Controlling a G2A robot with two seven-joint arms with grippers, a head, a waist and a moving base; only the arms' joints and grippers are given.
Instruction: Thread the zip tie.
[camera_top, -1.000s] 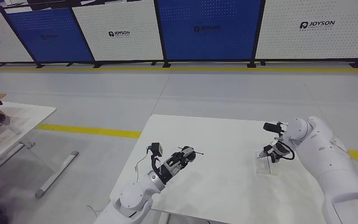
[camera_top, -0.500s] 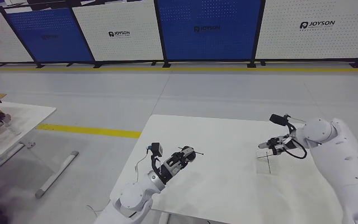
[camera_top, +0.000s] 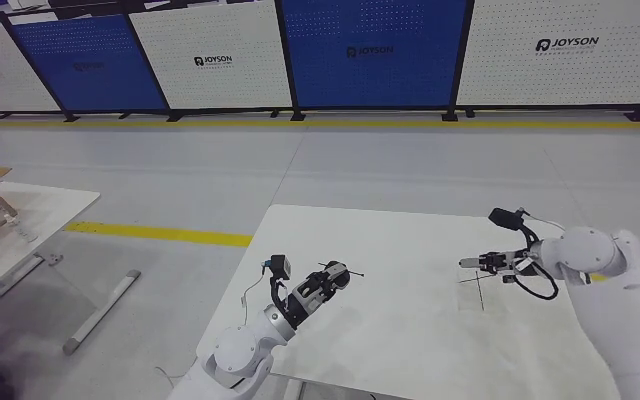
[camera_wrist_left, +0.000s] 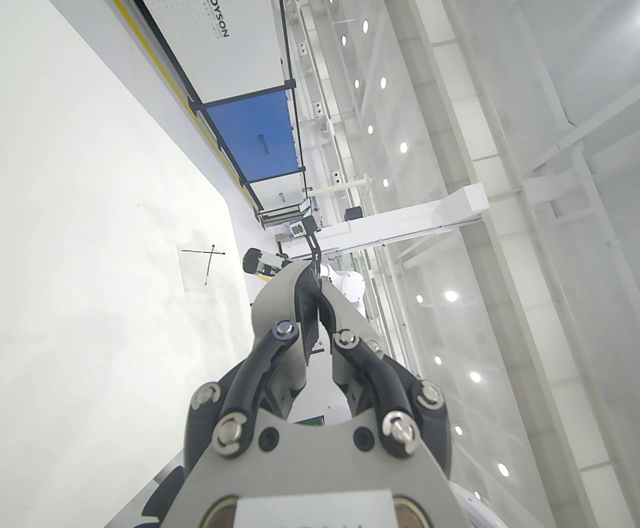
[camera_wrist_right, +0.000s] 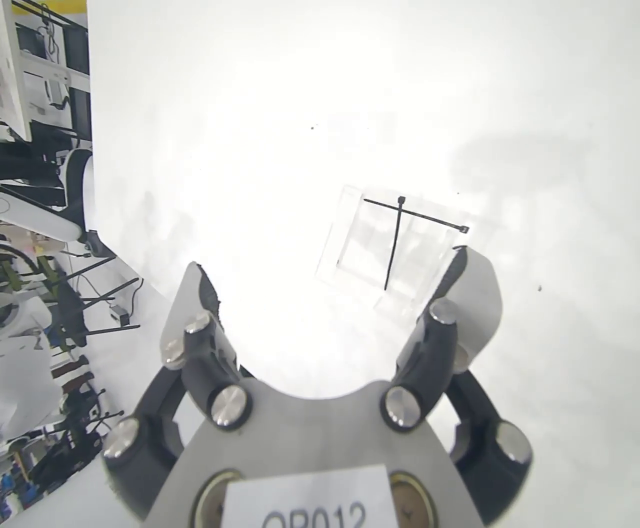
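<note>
Left gripper: the left gripper (camera_wrist_left: 316, 289) is raised over the left part of the surface (camera_top: 400, 330). Its fingers are pinched tight on a black zip tie (camera_wrist_left: 315, 257), whose free length pokes out past the fingertips into the air.
Right gripper: the right gripper (camera_wrist_right: 332, 287) hangs over the right part, jaws spread wide and holding nothing.
On the surface: just ahead of those spread jaws we see the crossed zip ties (camera_wrist_right: 398, 235). They are two black strips, one laid over the other in a T, flat on a clear plastic tray (camera_wrist_right: 345, 240).
Spacing: the two grippers are well apart, and the pinched tie is nowhere near the tray.
Step in hand: we read this as the fetch, not the threading. One tie is secured on the left, and the right is poised by the tray for a pick. No tail has gone through a head yet.
Progress: early, by our reckoning.
Next move: we reckon it goes down onto one strip, fingers straddling it away from the crossing so only one tie comes up. It's a thin strip on slick plastic, so the close wants to be low and square.
After that: the arms must meet, and tail and head slot need fine alignment.
Risk: the pick could drag the second tie along or nudge the tray.
</note>
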